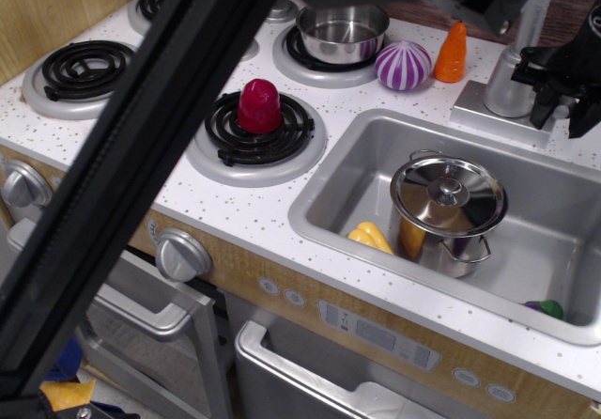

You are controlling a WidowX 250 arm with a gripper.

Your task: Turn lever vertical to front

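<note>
Robot arm (141,156) is the biggest thing, a black beam running diagonally from bottom left up to the top right, over the toy kitchen bench (272,212). Sink (347,179) sits right of the burners; inside it a steel pot with lid (448,208), a yellow item (372,238) left of the pot, and a purple-green bit (545,308) at the sink's right end. Behind the sink: tap column (516,71) on its square base plate (488,111). Left of the tap column: orange carrot-like toy (452,53), purple striped toy (403,65), small steel bowl (342,32) on the back burner. Red toy (260,105) on the front burner. Stove knob (182,255) on the front panel.

Gripper (562,95) is just right of the tap column, at the frame's right edge. Its dark fingers (545,109) point down, a narrow gap showing between them. Whether they pinch anything I cannot tell.

Lever (561,112): only a small silver bit shows between the fingers, right of the tap column near its base. It seems to stick out sideways to the right, long axis roughly level, but it's mostly hidden, so its pointing is uncertain. Judging by that, the fingers are already at the lever; the coming move is likely a swing toward the sink.
</note>
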